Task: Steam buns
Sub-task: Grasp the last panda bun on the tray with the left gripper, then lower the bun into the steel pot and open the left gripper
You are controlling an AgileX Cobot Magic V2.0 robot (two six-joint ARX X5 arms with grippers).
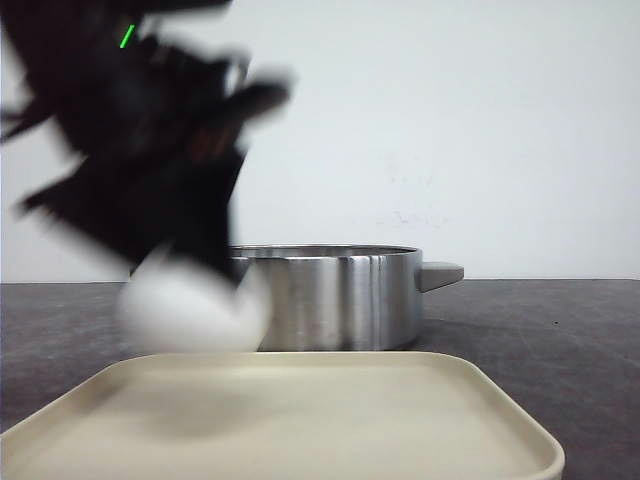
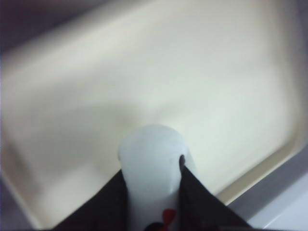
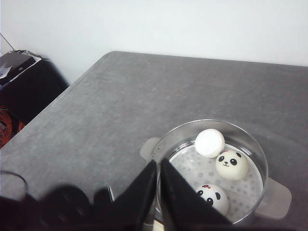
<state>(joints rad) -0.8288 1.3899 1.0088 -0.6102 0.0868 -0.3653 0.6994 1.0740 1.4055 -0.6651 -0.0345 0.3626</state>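
Observation:
My left gripper (image 2: 153,175) is shut on a white bun (image 2: 153,159) and holds it above the cream tray (image 2: 96,72). In the front view that bun (image 1: 190,305) hangs, blurred, just over the tray's (image 1: 300,420) far left edge, beside the steel pot (image 1: 345,295). Three buns lie in the pot (image 3: 166,139): a plain-looking white one (image 3: 210,143) and two with panda faces (image 3: 232,164) (image 3: 213,196). My right gripper (image 3: 158,166) is shut with nothing in it, high above the pot's rim.
The pot has side handles (image 1: 440,273) and stands on a dark grey table (image 3: 110,106). The tray lies nearest the front edge. A white wall (image 1: 450,120) rises behind. Black equipment (image 3: 19,79) sits off the table's side.

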